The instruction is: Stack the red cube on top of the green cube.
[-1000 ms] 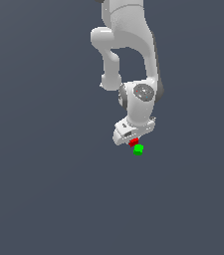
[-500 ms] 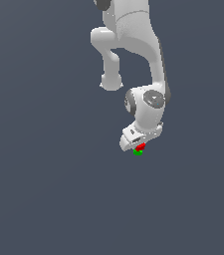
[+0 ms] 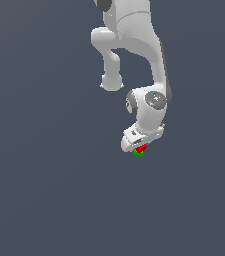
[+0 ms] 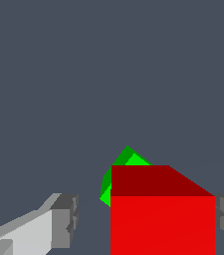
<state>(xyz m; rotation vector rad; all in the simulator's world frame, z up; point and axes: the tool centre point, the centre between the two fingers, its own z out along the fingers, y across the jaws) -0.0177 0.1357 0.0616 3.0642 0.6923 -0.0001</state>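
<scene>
Wrist view alone shows gripper (image 4: 146, 219) fingers (image 4: 63, 219) spread beside red cube (image 4: 162, 224); green cube (image 4: 128, 162) peeks behind it.

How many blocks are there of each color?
red cube: 1
green cube: 1
Total: 2 cubes

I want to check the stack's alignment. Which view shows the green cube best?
The wrist view: the green cube shows edges and faces behind the red cube. The exterior view gives only a green sliver under the hand.
</scene>
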